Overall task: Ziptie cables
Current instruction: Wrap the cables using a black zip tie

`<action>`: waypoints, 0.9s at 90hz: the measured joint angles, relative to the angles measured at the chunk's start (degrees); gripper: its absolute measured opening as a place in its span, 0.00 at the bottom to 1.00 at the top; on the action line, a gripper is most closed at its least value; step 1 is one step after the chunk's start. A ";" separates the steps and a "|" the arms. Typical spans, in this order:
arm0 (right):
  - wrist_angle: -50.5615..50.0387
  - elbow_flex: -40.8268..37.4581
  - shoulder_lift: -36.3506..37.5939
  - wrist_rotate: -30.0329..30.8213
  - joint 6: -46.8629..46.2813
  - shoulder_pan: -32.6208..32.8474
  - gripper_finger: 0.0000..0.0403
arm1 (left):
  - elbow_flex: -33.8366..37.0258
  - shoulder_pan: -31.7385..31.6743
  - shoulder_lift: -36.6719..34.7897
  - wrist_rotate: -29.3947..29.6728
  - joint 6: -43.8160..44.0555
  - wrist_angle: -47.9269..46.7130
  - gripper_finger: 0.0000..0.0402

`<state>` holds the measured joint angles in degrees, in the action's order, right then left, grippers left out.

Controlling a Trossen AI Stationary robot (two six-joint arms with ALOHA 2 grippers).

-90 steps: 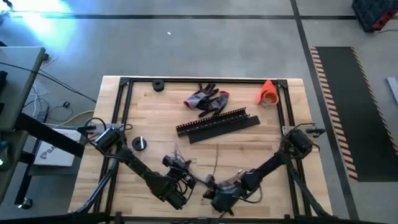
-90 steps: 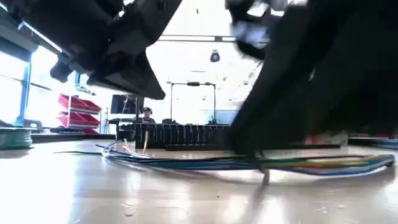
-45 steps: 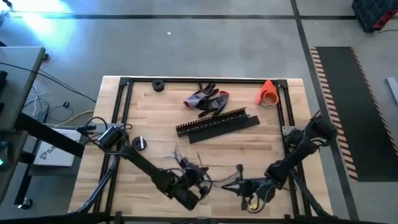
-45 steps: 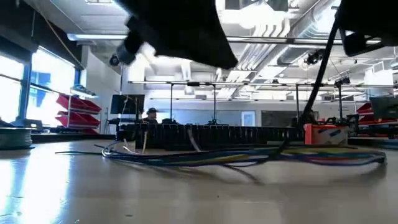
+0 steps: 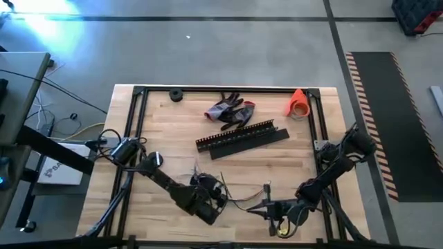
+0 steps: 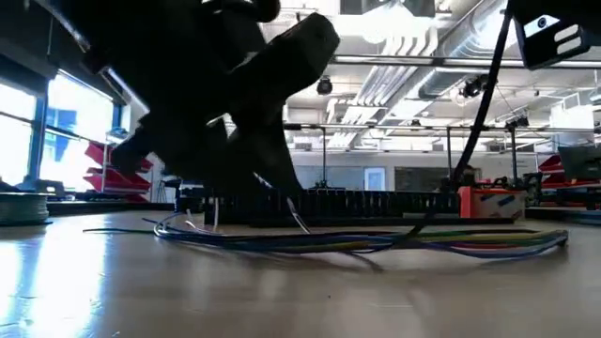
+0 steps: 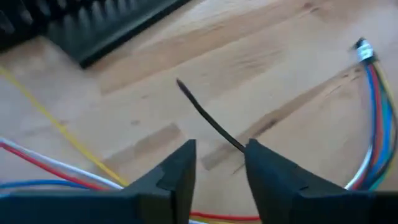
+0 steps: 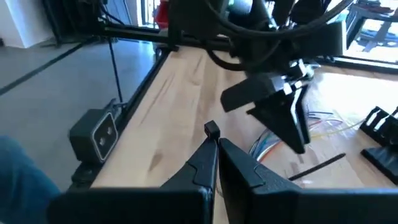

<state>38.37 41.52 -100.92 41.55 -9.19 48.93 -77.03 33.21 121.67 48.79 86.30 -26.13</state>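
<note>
The cables (image 5: 239, 200), a loose bundle of thin coloured and pale wires, lie flat on the wooden table near its front edge; they also show in the low view (image 6: 376, 242). My left gripper (image 7: 221, 149) stands open just above them. A thin black ziptie strip (image 7: 208, 118) sticks up into the air from the bundle, and its near end runs in behind one finger. My right gripper (image 8: 216, 144), at the front right (image 5: 266, 205), points toward the left arm. It is shut, with a small black piece (image 8: 211, 129) at its fingertips. My left gripper: the ziptie strip's near end (image 7: 239, 146) vanishes behind one finger, and I cannot tell whether they touch. My right gripper pinches the small black piece (image 8: 211, 129) at the free ends of its two fingers. It comes in level from the table's right, and the piece is clear of the table.
Long black slotted strips (image 5: 242, 140) lie across the table's middle. Grey-and-red gloves (image 5: 230, 111), an orange cone (image 5: 299, 102) and a black roll (image 5: 176, 95) sit at the far side. A black disc (image 5: 156, 160) lies at the left, and a black rail (image 5: 228, 88) frames the table.
My right gripper has gone toward the table's right edge, away from the cables, and has then kept still. My left gripper has gone right and then toward the far edge, coming down over the left part of the bundle. The cables stay on the table.
</note>
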 joint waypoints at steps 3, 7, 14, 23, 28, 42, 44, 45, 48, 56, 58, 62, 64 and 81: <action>0.02 0.00 0.00 -0.04 0.04 -0.02 0.00 | 1.60 0.00 0.00 0.18 0.01 2.77 0.37; -0.21 0.00 0.00 -0.05 0.07 -0.02 0.00 | 3.91 -0.04 0.04 0.74 -0.69 7.51 0.39; -0.42 -0.02 0.00 -0.07 0.22 0.00 0.00 | 7.66 -0.06 0.04 2.16 -4.25 17.94 0.42; -0.58 -0.02 0.00 -0.10 0.12 -0.02 0.00 | 12.35 -0.64 0.04 3.01 -9.30 30.07 0.43; -0.74 -0.02 0.00 -0.10 0.20 -0.02 0.00 | 14.39 -1.01 -0.08 3.70 -11.27 35.40 0.44; -1.18 -0.02 0.00 -0.16 0.11 -0.07 0.00 | 16.63 -1.98 -0.18 4.94 -14.15 41.53 0.44; -1.22 -0.02 0.00 -0.16 0.07 -0.11 0.00 | 16.63 -2.10 -0.17 4.67 -14.74 41.76 0.44; -1.23 -0.02 0.00 -0.16 0.02 -0.14 0.00 | 16.63 -2.12 -0.17 4.57 -15.18 41.99 0.44; -1.31 -0.02 0.00 -0.17 -0.42 -0.17 0.00 | 16.63 -2.07 -0.17 4.08 -17.06 42.82 0.44; -2.18 -0.02 0.00 -0.25 -1.92 -0.47 0.00 | 15.73 -1.27 -0.49 3.60 -24.82 42.34 0.44; -2.35 -0.02 0.00 -0.23 -2.42 -0.55 0.00 | 15.35 -0.97 -0.75 3.63 -26.82 42.23 0.44; -2.64 -0.02 0.00 -0.23 -2.90 -0.72 0.00 | 14.46 -0.29 -1.71 3.78 -30.46 41.87 0.43; -2.79 -0.02 0.00 -0.30 -3.16 -0.85 0.00 | 14.01 0.05 -2.24 3.81 -32.02 41.52 0.43; -3.08 -0.02 0.00 -2.27 -4.71 -1.72 0.00 | 11.84 3.09 -4.42 4.05 -43.08 39.98 0.39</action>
<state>35.29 41.50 -100.92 39.28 -13.90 47.21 -65.19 36.30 117.25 52.84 43.22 13.85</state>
